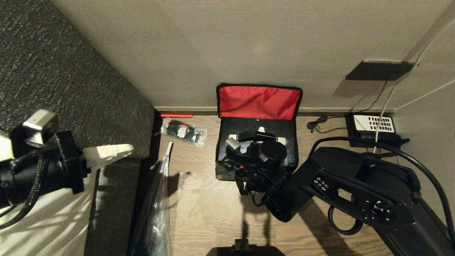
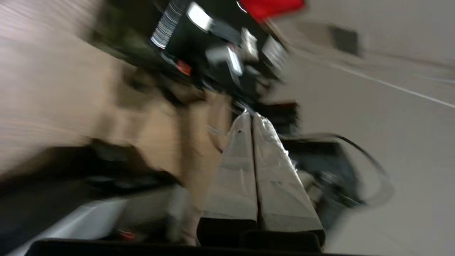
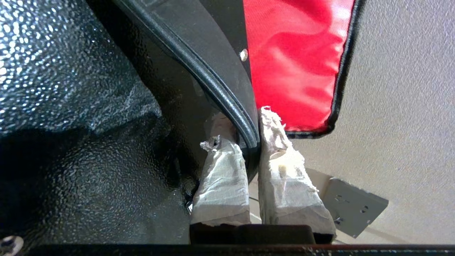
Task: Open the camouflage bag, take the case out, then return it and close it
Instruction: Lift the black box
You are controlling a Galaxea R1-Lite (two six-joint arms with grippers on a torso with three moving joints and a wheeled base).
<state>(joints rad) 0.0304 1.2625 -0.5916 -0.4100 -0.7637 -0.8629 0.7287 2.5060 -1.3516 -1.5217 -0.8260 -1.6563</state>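
Note:
The camouflage bag [image 1: 225, 175] stands open on the wood floor against the wall, its red lid lining [image 1: 258, 101] propped upright. The black case [image 1: 241, 125] sits inside it. In the right wrist view my right gripper [image 3: 243, 122] is shut on the case's black top handle [image 3: 227, 103], beside the textured black case top [image 3: 71, 89] and in front of the red lid [image 3: 295, 64]. My right arm [image 1: 341, 188] reaches in from the right. My left gripper [image 2: 251, 115] is shut and empty, held in the air at the left, away from the bag. Its view is blurred by motion.
A dark sofa [image 1: 71, 78] with white cloth [image 1: 46, 220] fills the left. A clear packet of black ties [image 1: 183, 132] and a clear folded umbrella [image 1: 156, 206] lie left of the bag. A black phone with a white keypad [image 1: 373, 124], cables and a wall socket [image 1: 378, 70] are at the right.

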